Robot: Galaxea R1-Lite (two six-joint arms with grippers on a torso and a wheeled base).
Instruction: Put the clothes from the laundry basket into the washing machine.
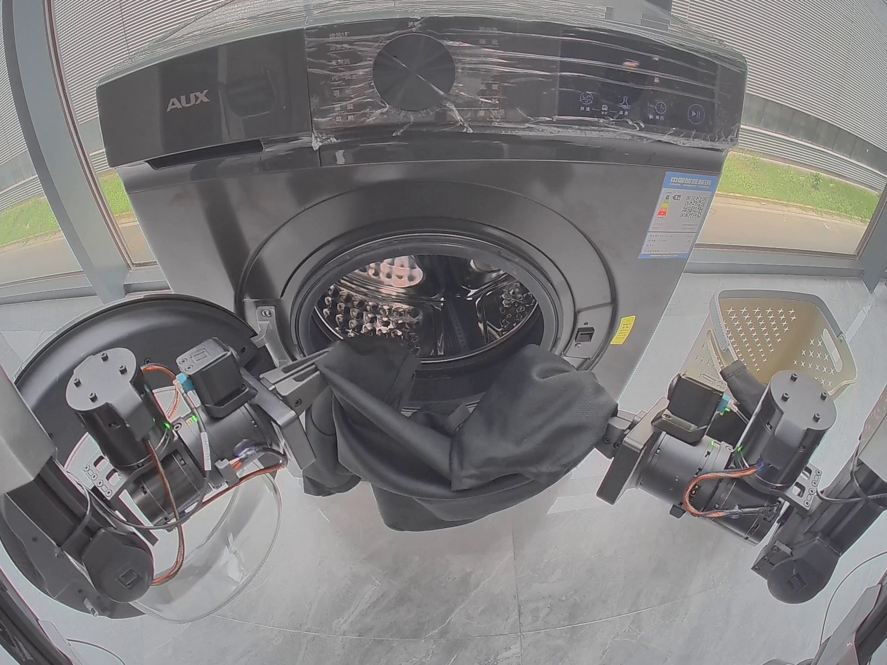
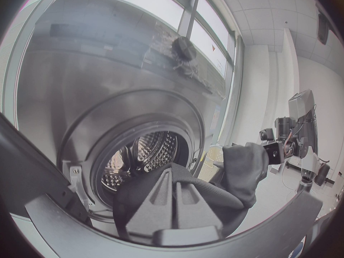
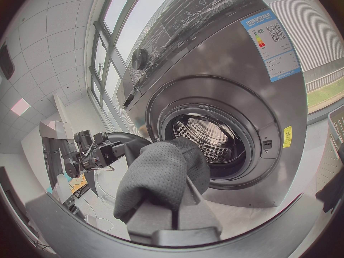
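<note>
Right in front of the washing machine (image 1: 277, 214), the dark cloth (image 1: 480, 436) hangs between the two claws. The left claw (image 1: 319, 368) pinches one end tight, and the right claw (image 1: 613, 433) pinches the other end tight. The cloth sags in the middle, and its top sits in front of the round hole's lower rim. It is dark grey, soft and bunched up, with tiny mesh holes. The laundry basket (image 1: 785, 334) stands beside the machine.

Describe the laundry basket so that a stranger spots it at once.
Find the big grey washing machine. On the floor at its right side stands the laundry basket. It alone is pale beige, with walls full of small holes.
</note>
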